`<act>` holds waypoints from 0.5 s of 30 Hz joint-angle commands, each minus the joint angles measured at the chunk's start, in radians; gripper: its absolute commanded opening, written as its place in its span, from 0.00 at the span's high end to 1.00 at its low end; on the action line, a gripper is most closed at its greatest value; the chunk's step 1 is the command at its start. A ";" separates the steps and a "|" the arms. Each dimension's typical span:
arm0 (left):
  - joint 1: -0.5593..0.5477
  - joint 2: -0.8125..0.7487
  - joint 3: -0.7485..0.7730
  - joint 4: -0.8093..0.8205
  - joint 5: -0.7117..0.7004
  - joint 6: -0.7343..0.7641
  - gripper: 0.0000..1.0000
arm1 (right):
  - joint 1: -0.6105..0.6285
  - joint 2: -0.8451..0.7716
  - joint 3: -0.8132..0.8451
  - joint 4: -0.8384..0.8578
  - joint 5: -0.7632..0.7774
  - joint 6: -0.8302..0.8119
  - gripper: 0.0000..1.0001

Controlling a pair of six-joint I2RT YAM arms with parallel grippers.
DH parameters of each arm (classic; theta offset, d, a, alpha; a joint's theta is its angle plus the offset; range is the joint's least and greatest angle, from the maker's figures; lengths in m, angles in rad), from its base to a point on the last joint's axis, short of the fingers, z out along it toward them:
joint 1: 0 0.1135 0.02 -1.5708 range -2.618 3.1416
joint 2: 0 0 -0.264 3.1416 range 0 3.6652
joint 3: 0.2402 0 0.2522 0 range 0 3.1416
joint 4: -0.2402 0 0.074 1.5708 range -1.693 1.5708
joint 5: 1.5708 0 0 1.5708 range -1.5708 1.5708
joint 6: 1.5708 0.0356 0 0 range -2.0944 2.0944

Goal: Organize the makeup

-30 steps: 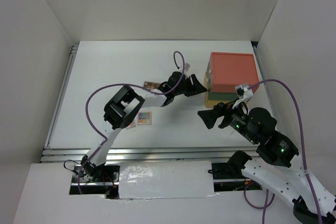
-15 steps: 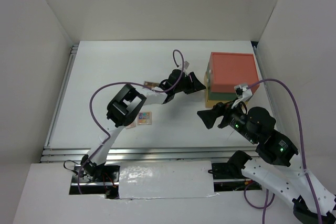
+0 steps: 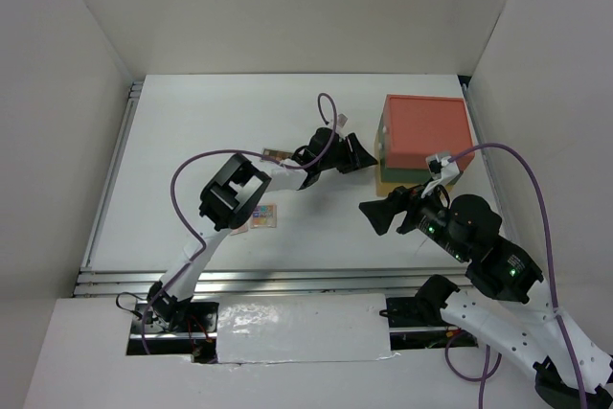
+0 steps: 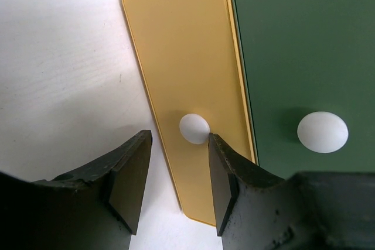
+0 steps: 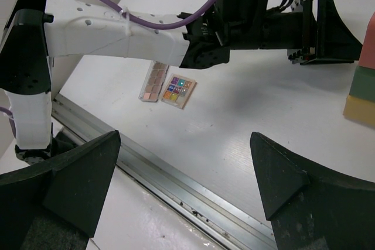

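My left gripper is at the front of the drawer box, jaws open. In the left wrist view the gripper faces the yellow drawer front. That drawer's white knob sits at the tip of the right finger, with a gap to the other finger. The green drawer front with its own knob lies beside it. A small square multicoloured palette and a long brown-pink palette lie on the table under the left arm. My right gripper hangs wide open and empty.
Another palette peeks out behind the left forearm. The metal rail of the table's front edge runs below the right gripper. White walls enclose the table on three sides. The purple cable loops over the left wrist.
The left arm has eased slightly toward the drawer box and its jaws have narrowed a little. The right arm has not moved.
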 commanded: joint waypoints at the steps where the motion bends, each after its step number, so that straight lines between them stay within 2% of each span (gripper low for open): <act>1: -0.001 0.029 0.030 0.054 0.029 -0.024 0.44 | 0.006 0.010 -0.006 0.036 0.003 -0.014 0.00; 8: 0.008 -0.003 -0.045 0.178 0.044 -0.062 0.46 | 0.007 0.013 -0.008 0.036 0.002 -0.014 0.00; 15: 0.017 0.031 -0.016 0.215 0.081 -0.105 0.45 | 0.007 0.018 -0.009 0.040 -0.004 -0.014 0.00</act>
